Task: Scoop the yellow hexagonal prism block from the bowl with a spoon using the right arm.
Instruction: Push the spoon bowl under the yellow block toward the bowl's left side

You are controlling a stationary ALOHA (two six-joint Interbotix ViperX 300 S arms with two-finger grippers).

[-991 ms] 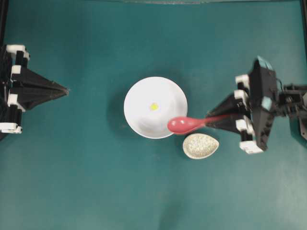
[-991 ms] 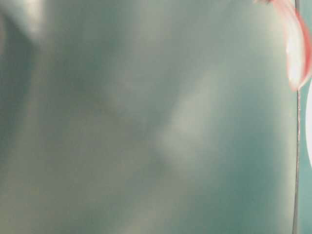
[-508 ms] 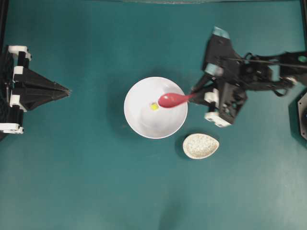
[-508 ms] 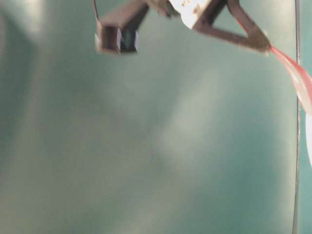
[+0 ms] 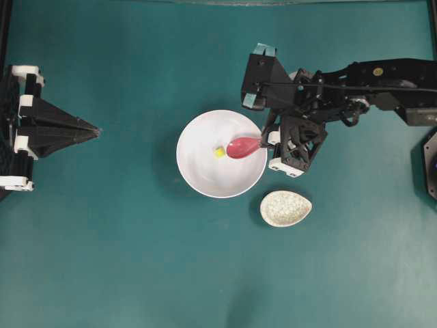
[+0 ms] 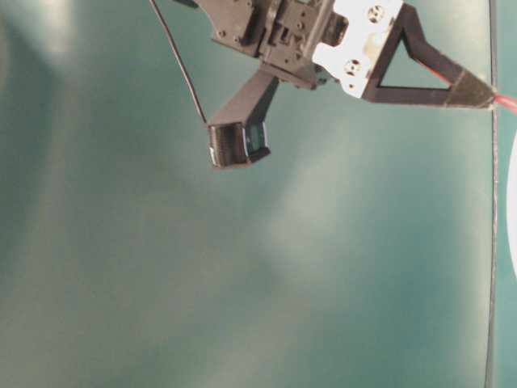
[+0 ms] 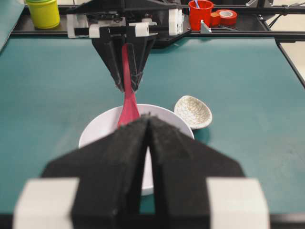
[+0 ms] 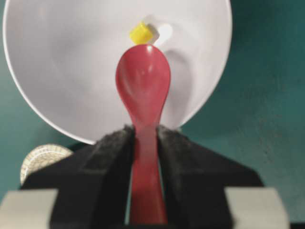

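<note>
Your right hand is clamped on the handle of the spoon, pads pressed to both sides of it. The spoon's scoop reaches over the near rim into the bowl, and its tip sits just beside the yellow block, which lies on the bowl's floor near the middle. The bowl stands about mid-counter, with a small speckled dish just beside it toward the counter's right edge. Across the bowl, at the left edge, your left hand has its pads pressed together, holding nothing.
</note>
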